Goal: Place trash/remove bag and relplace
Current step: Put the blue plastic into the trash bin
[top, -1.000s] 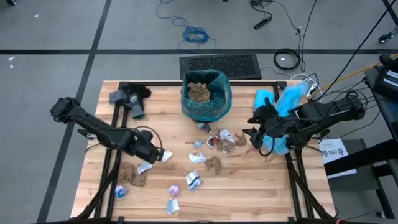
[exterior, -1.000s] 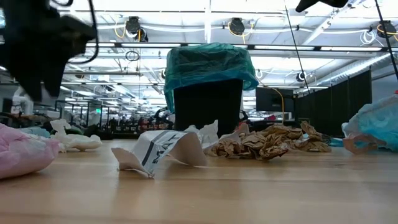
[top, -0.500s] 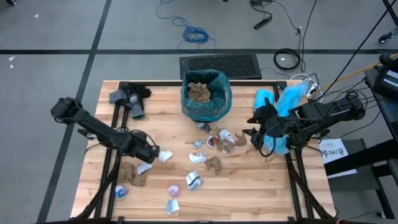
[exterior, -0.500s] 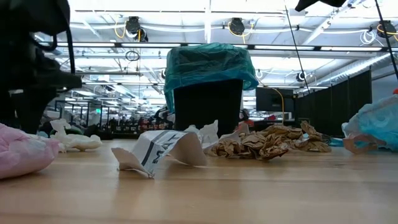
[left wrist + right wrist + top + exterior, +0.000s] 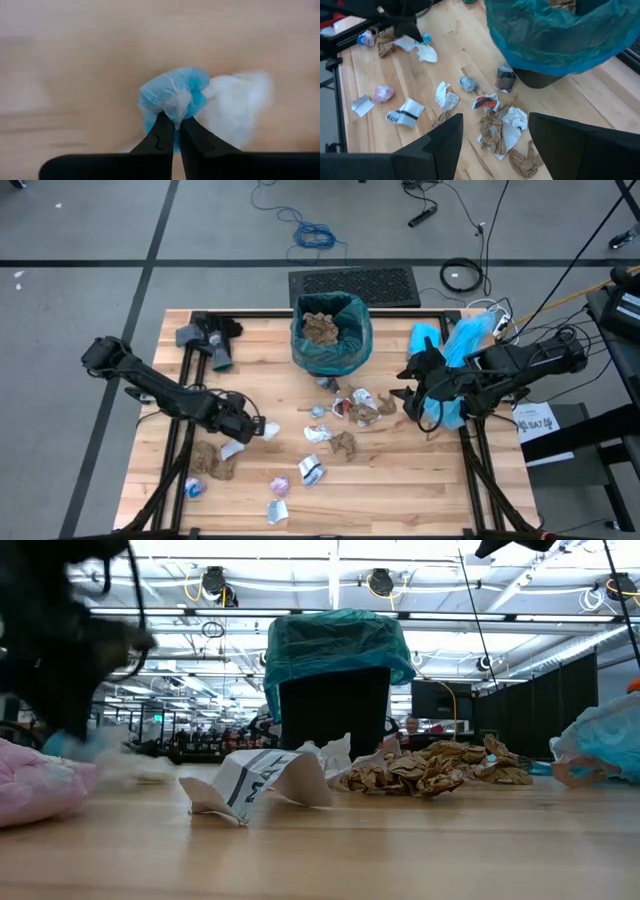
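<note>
The trash (image 5: 340,425) lies scattered across the wooden table (image 5: 420,490), mostly in the centre and lower left of the high view: brown paper wads, white wrappers, and small blue and purple scraps. One blue-and-white scrap (image 5: 175,97) is pinched between the closed fingers of the left gripper (image 5: 258,429), left of centre in the high view. In the left wrist view the two fingertips (image 5: 165,131) meet on the lower edge of this scrap, with the blurred table surface behind it.

The bag (image 5: 332,332), dark teal and crinkled, lines the black bin (image 5: 334,710) at the upper centre of the table. Its rim is folded over the bin's top edge. A brown paper wad sits inside the bin. In the low view the bin stands at centre frame behind a white printed wrapper (image 5: 262,780) and a brown paper heap (image 5: 430,768).

The right gripper (image 5: 405,394) hangs at the right side of the table, apart from the trash, jaws spread wide and holding nothing. A paler blue plastic bag (image 5: 455,340) lies beside the right arm at the table's right edge.
</note>
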